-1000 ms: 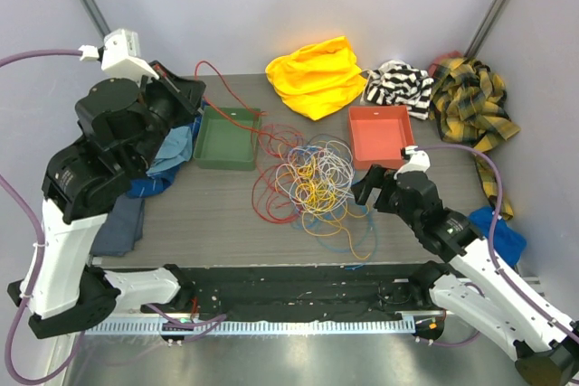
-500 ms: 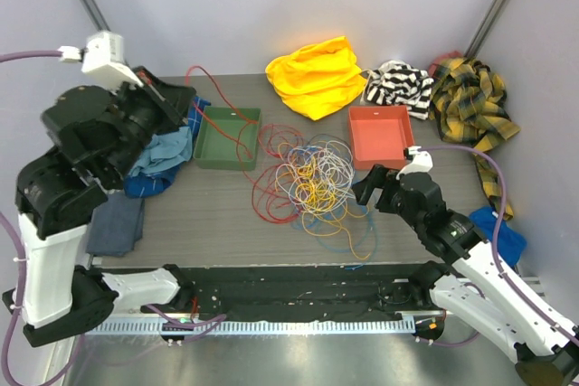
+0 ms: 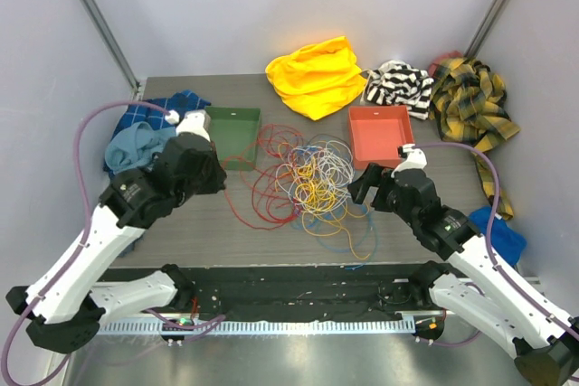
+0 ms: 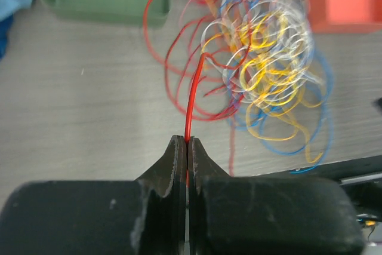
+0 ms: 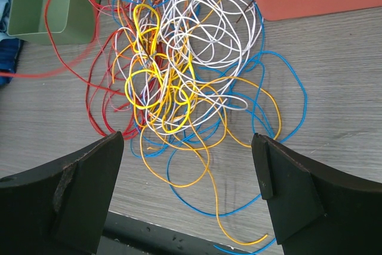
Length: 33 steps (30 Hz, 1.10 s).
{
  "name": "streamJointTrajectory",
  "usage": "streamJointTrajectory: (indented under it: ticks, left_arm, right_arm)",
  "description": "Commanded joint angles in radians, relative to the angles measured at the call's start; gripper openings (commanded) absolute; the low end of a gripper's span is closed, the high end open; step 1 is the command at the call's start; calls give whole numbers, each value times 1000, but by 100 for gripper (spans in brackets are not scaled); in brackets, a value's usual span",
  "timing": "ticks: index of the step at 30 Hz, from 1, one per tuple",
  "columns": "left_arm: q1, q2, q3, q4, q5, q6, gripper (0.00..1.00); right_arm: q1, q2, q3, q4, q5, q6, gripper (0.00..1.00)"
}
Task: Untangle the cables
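Observation:
The cables [image 3: 312, 178] lie as one tangled pile of red, yellow, white, orange and blue loops in the middle of the table. My left gripper [image 3: 217, 178] hangs well above the table, left of the pile and on the near side of the green tray. Its jaws [image 4: 188, 141] are shut on a red cable [image 4: 194, 94] that runs straight from the tips into the pile [image 4: 262, 58]. My right gripper [image 3: 360, 189] stands at the pile's right edge. In the right wrist view it [image 5: 188, 147] is open wide above the near orange and blue loops [image 5: 179, 70], touching nothing.
A green tray [image 3: 233, 124] sits left of the pile and an orange-red tray [image 3: 380, 133] right of it. Yellow cloth [image 3: 317, 74], striped cloth [image 3: 398, 83] and plaid cloth [image 3: 470, 101] lie along the back and right. Blue cloths [image 3: 145, 128] lie at the left.
My left arm has swung down from high at the back left to a lower place beside the pile, still shut on the red cable, which now hangs slack. The right arm has barely moved.

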Motion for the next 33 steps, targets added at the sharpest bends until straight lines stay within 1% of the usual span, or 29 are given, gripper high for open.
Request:
streamJointTrajectory:
  ticks: [1, 5, 7, 13, 17, 18, 20, 21, 23, 24, 25, 26, 28, 29, 30, 32, 33]
  left_arm:
    - [-4, -7, -167, 47, -41, -147, 0]
    - [-4, 69, -294, 135, -47, -242, 0]
    - [-4, 129, -351, 230, -50, -253, 0]
    - [-2, 316, -380, 388, -141, -265, 0]
    - [-2, 378, -403, 495, -165, -273, 1]
    - [-2, 385, -417, 514, -167, -274, 6]
    - [2, 416, -425, 549, -167, -274, 14]
    - [7, 427, -428, 557, -161, -274, 20]
    - [24, 448, -434, 580, -147, -279, 26]
    - [31, 467, -440, 583, -144, -284, 33]
    - [45, 474, -441, 587, -132, -294, 35]
    - [51, 488, -446, 593, -130, -300, 43]
    - [67, 499, -451, 597, -136, -323, 53]
    - [70, 504, -454, 600, -139, -334, 62]
    - [74, 513, -457, 606, -142, -343, 66]
    - [99, 524, -477, 630, -123, -365, 68]
    - [108, 527, -486, 671, -112, -376, 68]
  right_arm:
    - [3, -4, 4, 67, -22, 26, 98]
    - [3, -13, -13, 67, -19, 30, 98]
    - [3, -18, -19, 70, -18, 31, 98]
    - [2, -41, -33, 67, -11, 30, 98]
    - [2, -42, -33, 68, -11, 28, 98]
    - [3, -42, -36, 68, -11, 26, 98]
    - [3, -41, -41, 68, -11, 25, 98]
    - [2, -38, -41, 70, -11, 23, 98]
    - [3, -36, -47, 73, -14, 22, 98]
    - [3, -33, -50, 74, -11, 22, 98]
    - [2, -31, -52, 76, -13, 20, 98]
    - [3, -30, -53, 77, -13, 19, 98]
    - [2, -22, -55, 81, -13, 17, 98]
    - [3, -21, -55, 81, -14, 16, 98]
    - [2, -19, -55, 81, -14, 13, 98]
    - [3, -8, -55, 85, -14, 10, 98]
    - [2, -4, -55, 87, -16, 11, 98]
